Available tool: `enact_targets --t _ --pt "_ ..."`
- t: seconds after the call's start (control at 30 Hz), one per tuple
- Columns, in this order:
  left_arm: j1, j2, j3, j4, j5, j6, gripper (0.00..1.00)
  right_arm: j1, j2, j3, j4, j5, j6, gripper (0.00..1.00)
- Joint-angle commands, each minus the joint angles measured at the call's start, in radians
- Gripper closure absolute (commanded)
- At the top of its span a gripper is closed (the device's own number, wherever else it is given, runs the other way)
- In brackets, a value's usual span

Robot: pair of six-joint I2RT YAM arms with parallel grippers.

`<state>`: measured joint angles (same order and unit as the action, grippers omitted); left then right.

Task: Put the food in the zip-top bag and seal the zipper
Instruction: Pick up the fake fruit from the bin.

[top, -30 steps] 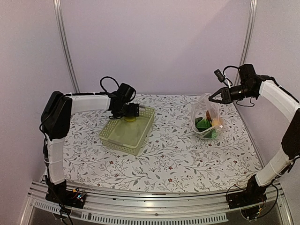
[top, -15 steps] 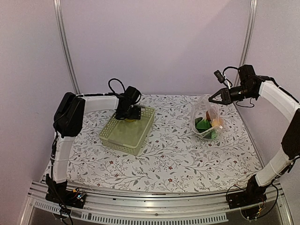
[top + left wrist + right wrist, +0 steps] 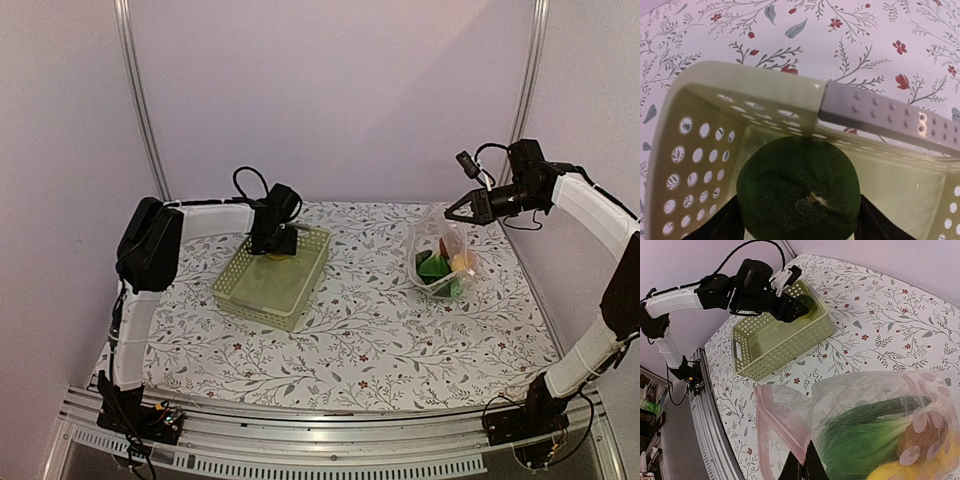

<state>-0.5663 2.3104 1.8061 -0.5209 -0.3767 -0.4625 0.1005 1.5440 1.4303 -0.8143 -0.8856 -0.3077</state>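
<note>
Left basket (image 3: 262, 310) holds a green fruit (image 3: 799, 192), the left gripper (image 3: 281, 243) straddling it, grip unclear; the right gripper (image 3: 452, 212) pinches the vegetable-filled bag (image 3: 855, 390). Floral tablecloth (image 3: 370, 330), lilac walls (image 3: 340, 100).

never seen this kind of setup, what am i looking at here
These are two robot arms bolted to a table. One picture looks down from above; the other two come from cameras on the wrists. On the table sit a pale green basket and a clear zip-top bag with toy food inside. The left end effector is down in the basket around a round dark green piece; whether it grips yet is unclear. The right end effector pinches the bag's pink zipper strip.
</note>
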Motion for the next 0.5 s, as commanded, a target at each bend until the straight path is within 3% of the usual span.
enact_targets --t 0.0,0.17,0.47 --pt "0.013 0.023 0.016 -0.008 0.008 0.014 0.31 0.008 -0.009 -0.007 0.009 0.002 -0.004 1.0" --pt "-0.009 -0.032 0.012 -0.04 0.016 0.021 0.38 0.009 -0.012 -0.007 0.009 0.006 -0.004 1.0" --pt "-0.145 -0.219 -0.073 -0.074 -0.042 0.034 0.38 0.011 -0.004 -0.008 0.01 0.012 -0.004 1.0"
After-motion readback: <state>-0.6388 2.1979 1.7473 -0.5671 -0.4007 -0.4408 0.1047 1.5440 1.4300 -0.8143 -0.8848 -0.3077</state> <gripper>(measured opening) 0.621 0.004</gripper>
